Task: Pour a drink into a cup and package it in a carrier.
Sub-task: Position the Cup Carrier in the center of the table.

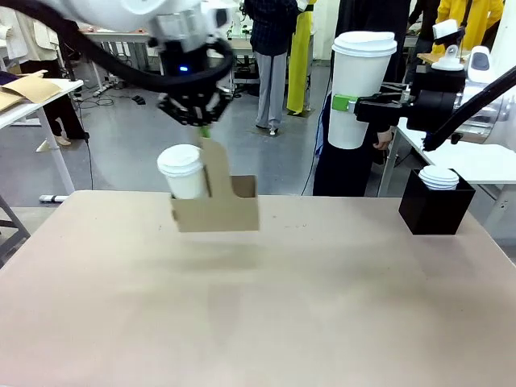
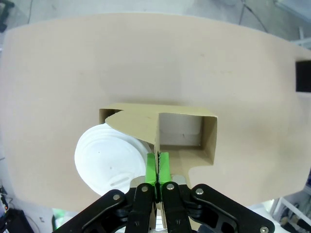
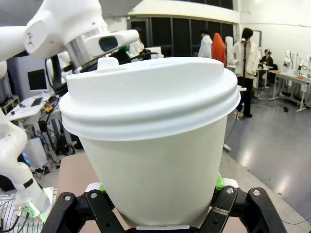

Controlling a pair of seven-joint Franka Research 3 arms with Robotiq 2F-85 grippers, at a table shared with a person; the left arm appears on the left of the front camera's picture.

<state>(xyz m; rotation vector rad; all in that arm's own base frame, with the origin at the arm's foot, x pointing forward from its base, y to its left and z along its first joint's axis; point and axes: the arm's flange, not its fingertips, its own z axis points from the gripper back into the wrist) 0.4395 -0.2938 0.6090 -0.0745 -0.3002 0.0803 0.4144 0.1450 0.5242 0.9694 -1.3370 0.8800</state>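
My left gripper pinches the carrier by its tab, clear of the desk at far left, and my right gripper grips the lidded cup high at right, so I'd best keep the carrier level and lower the cup upright into the empty slot.

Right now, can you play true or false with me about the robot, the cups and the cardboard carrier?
1. The left arm's jaws pinch the carrier by its handle tab. True.
2. Both carrier slots are full. False: a short lidded cup sits in one slot, and the other is empty.
3. The right arm's jaws hold a tall white cup with a lid on. True.
4. The black box of lids hangs in the air. False: it stands on the table.
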